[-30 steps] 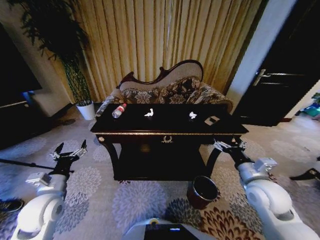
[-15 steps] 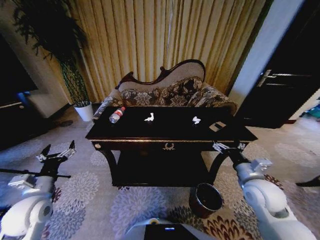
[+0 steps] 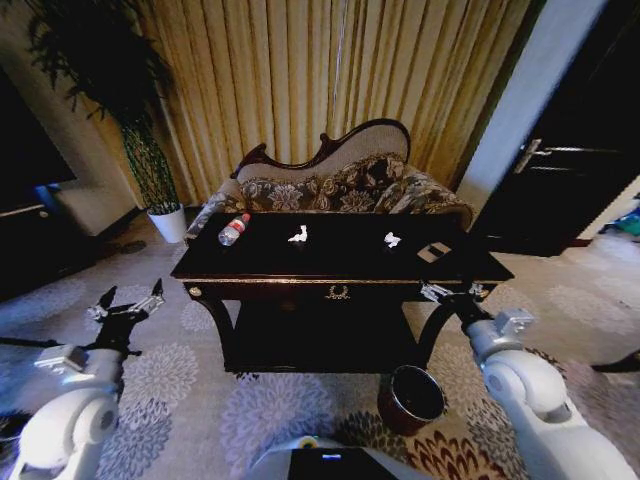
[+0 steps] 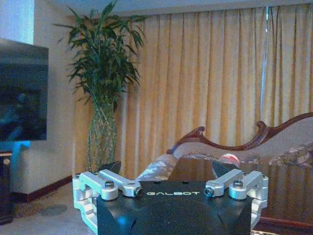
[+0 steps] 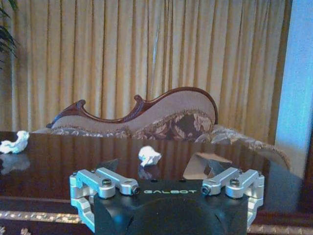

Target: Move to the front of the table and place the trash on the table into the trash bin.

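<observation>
The dark glossy table point(image 3: 340, 262) with gold trim stands straight ahead. On its top lie a clear bottle point(image 3: 233, 229) with a red label at the left, two crumpled white paper scraps point(image 3: 298, 235) point(image 3: 392, 240), and a small flat piece point(image 3: 433, 252) at the right. The reddish-brown trash bin point(image 3: 411, 397) stands on the carpet by the table's right front leg. My left gripper point(image 3: 128, 303) hangs open left of the table, holding nothing. My right gripper point(image 3: 452, 293) is open at the table's right front corner; its wrist view shows a scrap point(image 5: 149, 155) and the flat piece point(image 5: 205, 164) just beyond the gripper point(image 5: 164, 167).
A carved floral sofa point(image 3: 340, 185) stands behind the table before gold curtains. A tall plant in a white pot point(image 3: 172, 222) is at the back left, a dark door point(image 3: 575, 150) at the right. Patterned carpet point(image 3: 200, 395) lies open before the table.
The whole view shifted and the table grew slightly nearer, so the camera moved. My left gripper swung outward, then came back up and inward. Both grippers stay open.
</observation>
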